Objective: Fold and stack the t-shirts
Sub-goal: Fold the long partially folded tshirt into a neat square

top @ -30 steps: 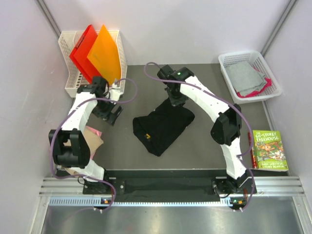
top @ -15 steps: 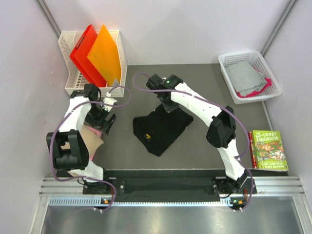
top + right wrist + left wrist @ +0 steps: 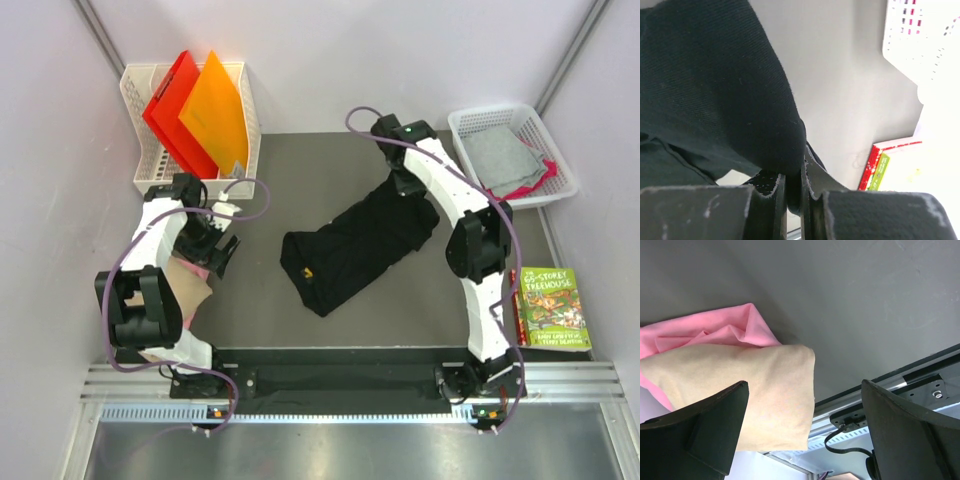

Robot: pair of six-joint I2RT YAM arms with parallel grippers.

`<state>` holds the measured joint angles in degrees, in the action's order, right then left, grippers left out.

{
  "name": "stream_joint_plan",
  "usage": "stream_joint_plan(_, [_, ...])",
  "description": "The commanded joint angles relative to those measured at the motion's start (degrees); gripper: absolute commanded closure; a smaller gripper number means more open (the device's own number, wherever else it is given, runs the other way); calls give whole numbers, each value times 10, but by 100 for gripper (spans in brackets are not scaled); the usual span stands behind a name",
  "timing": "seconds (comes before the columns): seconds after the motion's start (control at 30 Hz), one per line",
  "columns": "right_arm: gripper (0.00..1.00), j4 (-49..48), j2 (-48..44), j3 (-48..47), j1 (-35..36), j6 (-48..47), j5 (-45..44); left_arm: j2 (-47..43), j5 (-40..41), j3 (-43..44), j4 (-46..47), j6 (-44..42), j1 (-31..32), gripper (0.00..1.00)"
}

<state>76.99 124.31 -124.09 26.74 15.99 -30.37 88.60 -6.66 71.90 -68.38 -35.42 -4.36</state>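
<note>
Grey bench [image 3: 300,170]: right gripper [image 3: 794,186] pinches the black shirt [image 3: 355,245] mid-bench; left gripper [image 3: 805,415] gapes wide over tan shirt [image 3: 765,390] and pink shirt [image 3: 715,332], left edge.

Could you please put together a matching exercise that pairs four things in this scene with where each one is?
Things:
1. black t-shirt
2. tan t-shirt
3. picture book
4. orange folder

Places:
A. standing upright in the white rack
B. pinched in the right end effector
C. lying on top of the pink t-shirt
D. lying flat beside the right arm

Pairs: 1-B, 2-C, 3-D, 4-A
</note>
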Motion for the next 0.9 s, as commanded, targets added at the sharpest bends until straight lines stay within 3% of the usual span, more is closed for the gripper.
stream_joint_plan(0.0, [100, -6, 4, -37, 6, -22, 7, -26, -10, 11, -19, -9, -3, 1])
stream_joint_plan(0.43, [100, 60, 22, -21, 253, 31, 11, -24, -1, 4, -10, -11, -4, 1])
stream_joint_plan(0.87, [100, 4, 89, 58, 381, 41, 138, -52, 10, -27, 1, -26, -18, 1])
